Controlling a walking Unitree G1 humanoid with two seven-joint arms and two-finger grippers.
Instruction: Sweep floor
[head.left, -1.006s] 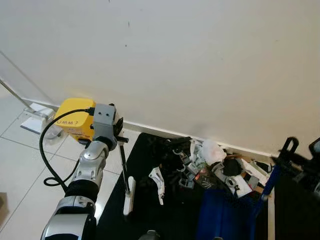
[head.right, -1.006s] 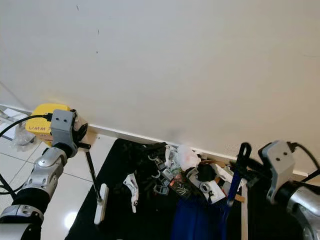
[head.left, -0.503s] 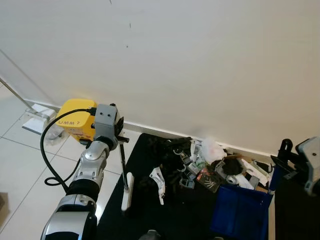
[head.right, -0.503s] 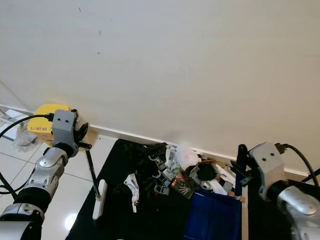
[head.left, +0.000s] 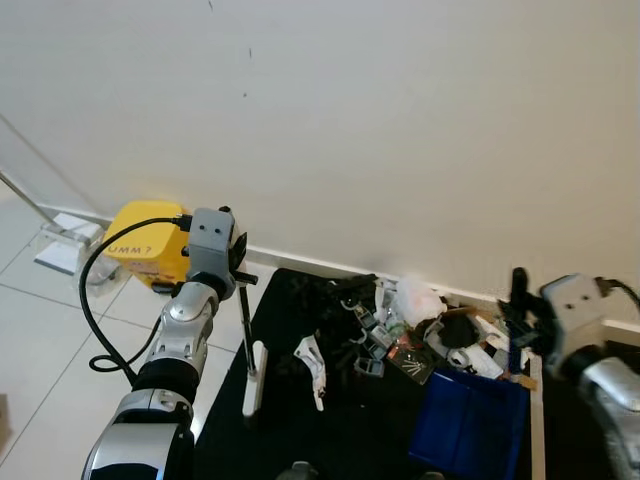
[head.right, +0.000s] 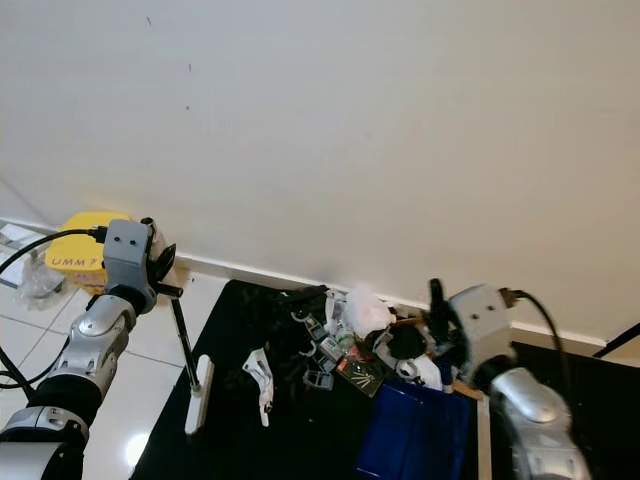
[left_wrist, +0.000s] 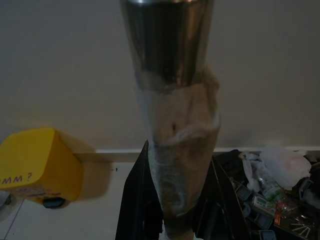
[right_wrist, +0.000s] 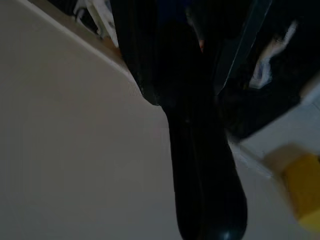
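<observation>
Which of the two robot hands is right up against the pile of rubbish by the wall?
The right hand: it sits at the rubbish pile's edge, above the blue dustpan. The left hand stands apart, near the yellow box.

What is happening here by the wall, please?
The robot is sweeping litter along the wall. Its left claw holds the thin handle of a broom whose white head rests on the black mat. Its right claw holds the handle of a blue dustpan, which sits on the mat right beside a pile of litter: plastic bags, wrappers and small bits against the baseboard. A yellow box stands on the tiles further left.
</observation>
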